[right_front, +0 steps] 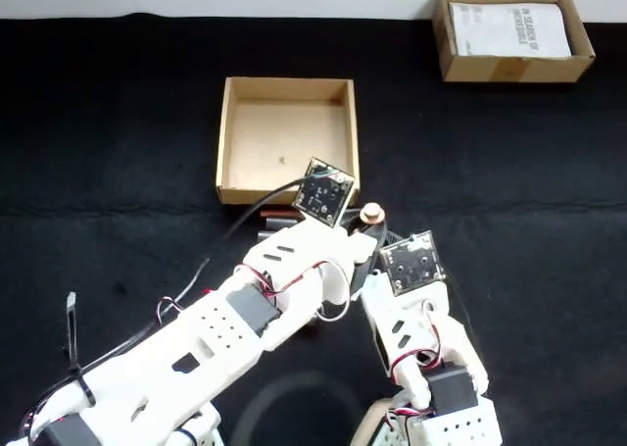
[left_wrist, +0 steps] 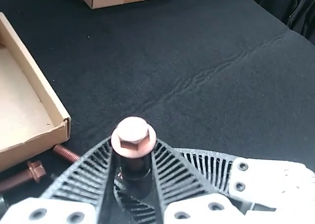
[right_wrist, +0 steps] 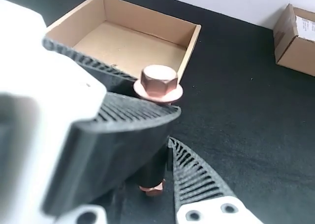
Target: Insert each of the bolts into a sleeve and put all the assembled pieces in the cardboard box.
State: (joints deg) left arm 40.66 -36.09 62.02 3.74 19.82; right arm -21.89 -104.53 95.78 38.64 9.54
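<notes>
Grip: left tool (left_wrist: pixel 134 152) clamped on sleeve (left_wrist: pixel 134 174), bolt (left_wrist: pixel 133 134) seated, axis upright, head up. Beside it right tool (right_front: pixel 378 238); its state cannot tell. Ahead: cardboard box (right_front: pixel 286 85) just beyond left tool, left arm (right_front: pixel 235 309) nearer; likely short carry forward, release.

The left arm (right_front: pixel 225 319) stretches long and low from the near left, its claw (left_wrist: pixel 134 152) clamped on a black sleeve (left_wrist: pixel 133 171). The right arm (right_front: pixel 423 353) sits shorter beside it, wrist angled inward, its claw (right_front: pixel 384 236) right against the left one.
</notes>
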